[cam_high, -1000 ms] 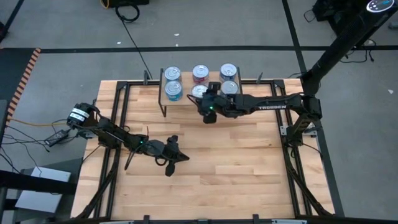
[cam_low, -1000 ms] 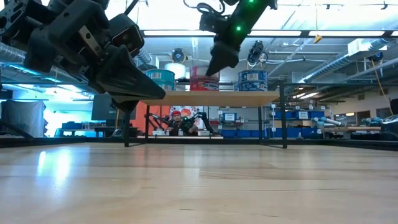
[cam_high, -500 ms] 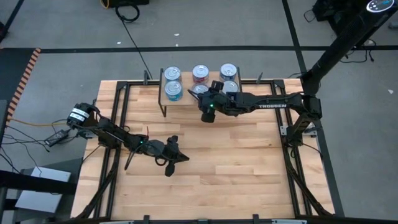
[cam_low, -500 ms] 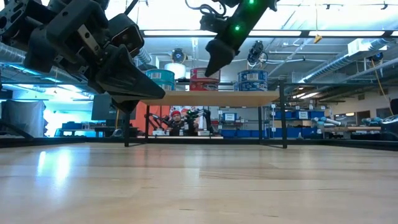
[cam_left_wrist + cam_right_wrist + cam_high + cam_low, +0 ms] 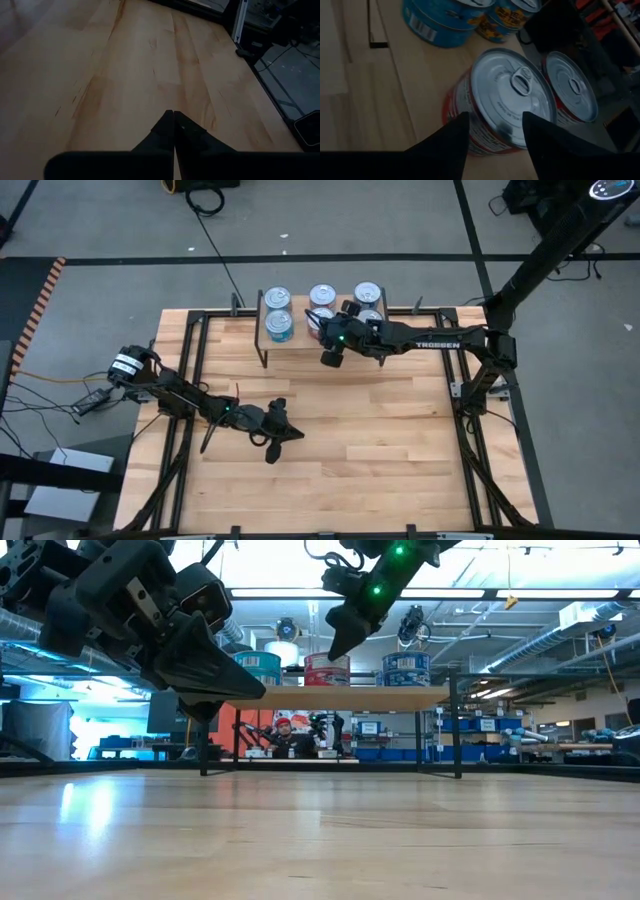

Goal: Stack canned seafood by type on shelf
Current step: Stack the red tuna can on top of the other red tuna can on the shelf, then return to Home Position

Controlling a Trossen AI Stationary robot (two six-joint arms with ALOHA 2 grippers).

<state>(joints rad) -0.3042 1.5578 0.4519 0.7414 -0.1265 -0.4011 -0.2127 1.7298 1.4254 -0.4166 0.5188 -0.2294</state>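
The shelf (image 5: 299,336) stands at the table's far edge with several tins of canned seafood on its plank. Two blue tins (image 5: 278,325) are at its left, two red tins (image 5: 502,100) in the middle, and two more (image 5: 367,292) at its right. My right gripper (image 5: 495,135) is open and points slantwise down toward the table's left. It hovers just over the nearer red tin (image 5: 327,668), both fingers at the tin's near edge. My left gripper (image 5: 173,117) is shut and hangs above bare table (image 5: 285,432), left of centre.
Black frame rails (image 5: 190,370) run along the table's left and right sides. Wide bare tabletop (image 5: 380,430) lies in front of the shelf. In the low view a person (image 5: 285,730) shows in the room beyond, under the shelf.
My right gripper has moved a little toward the table's far edge, farther over the shelf, and has rolled somewhat about its own axis. The middle red tin now shows more fully in the low view.
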